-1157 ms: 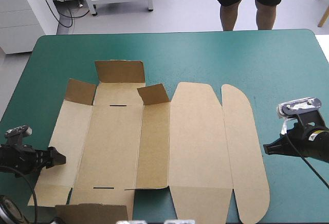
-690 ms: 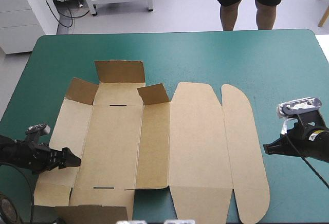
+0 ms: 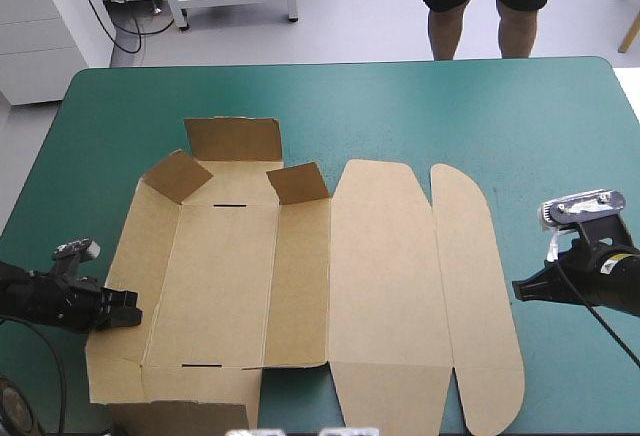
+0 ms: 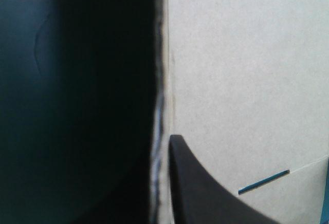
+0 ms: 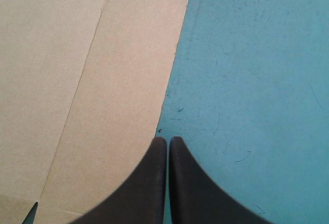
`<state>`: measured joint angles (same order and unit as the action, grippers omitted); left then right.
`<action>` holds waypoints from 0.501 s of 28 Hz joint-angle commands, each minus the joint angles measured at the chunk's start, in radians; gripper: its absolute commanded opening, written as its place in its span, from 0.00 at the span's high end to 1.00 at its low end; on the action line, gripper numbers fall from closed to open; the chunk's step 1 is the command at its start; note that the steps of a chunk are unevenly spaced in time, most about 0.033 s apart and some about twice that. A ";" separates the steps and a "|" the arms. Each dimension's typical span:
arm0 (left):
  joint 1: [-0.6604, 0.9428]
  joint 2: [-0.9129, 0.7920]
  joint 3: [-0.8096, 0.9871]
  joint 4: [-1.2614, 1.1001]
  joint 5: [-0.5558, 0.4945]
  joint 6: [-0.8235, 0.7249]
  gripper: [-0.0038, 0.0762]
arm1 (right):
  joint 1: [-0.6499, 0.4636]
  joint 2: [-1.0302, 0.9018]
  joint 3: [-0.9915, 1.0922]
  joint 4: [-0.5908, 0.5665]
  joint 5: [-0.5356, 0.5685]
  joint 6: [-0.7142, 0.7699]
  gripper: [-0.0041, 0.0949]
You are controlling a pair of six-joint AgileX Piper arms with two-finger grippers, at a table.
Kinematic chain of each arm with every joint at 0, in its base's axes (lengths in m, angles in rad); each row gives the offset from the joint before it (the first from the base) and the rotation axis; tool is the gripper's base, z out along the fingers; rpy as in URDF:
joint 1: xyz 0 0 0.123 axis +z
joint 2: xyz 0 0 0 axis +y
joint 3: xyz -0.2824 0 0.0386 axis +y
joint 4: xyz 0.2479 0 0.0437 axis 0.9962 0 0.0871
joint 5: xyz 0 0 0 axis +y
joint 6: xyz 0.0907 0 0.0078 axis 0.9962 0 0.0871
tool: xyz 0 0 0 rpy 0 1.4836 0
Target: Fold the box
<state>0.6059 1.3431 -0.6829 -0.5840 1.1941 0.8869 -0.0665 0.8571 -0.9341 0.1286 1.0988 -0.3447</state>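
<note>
I am clamping my left hand point(image 3: 128, 315) on the light, stiff box point(image 3: 300, 286) at its left wall, right hand point(image 3: 519, 290) clenched empty.

Box point(image 3: 300, 286) lay spread over the table's point(image 3: 450, 106) middle and left, left gripper point(image 3: 128, 313) at its left wall with the wall's edge between the fingers, right gripper point(image 3: 520, 289) just beside its right edge.

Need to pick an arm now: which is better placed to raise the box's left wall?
Left. The left gripper is at that wall, its edge between the fingers, the wall already tilted up. The right gripper is shut beside the box's right flap, holding nothing.
</note>
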 commanded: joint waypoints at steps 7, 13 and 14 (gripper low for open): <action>-0.099 -0.016 -0.102 0.025 0.088 -0.037 0.96 | -0.008 -0.004 -0.023 0.013 -0.044 -0.005 0.96; -0.261 -0.016 -0.205 0.114 0.029 -0.045 0.96 | -0.008 -0.004 -0.023 0.013 -0.044 -0.005 0.96; -0.287 -0.016 -0.219 0.122 0.012 -0.045 0.96 | -0.008 -0.004 -0.023 0.013 -0.044 -0.005 0.96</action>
<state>0.3888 1.3451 -0.8400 -0.4523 1.1932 0.8361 -0.0665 0.8571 -0.9341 0.1320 1.0988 -0.3447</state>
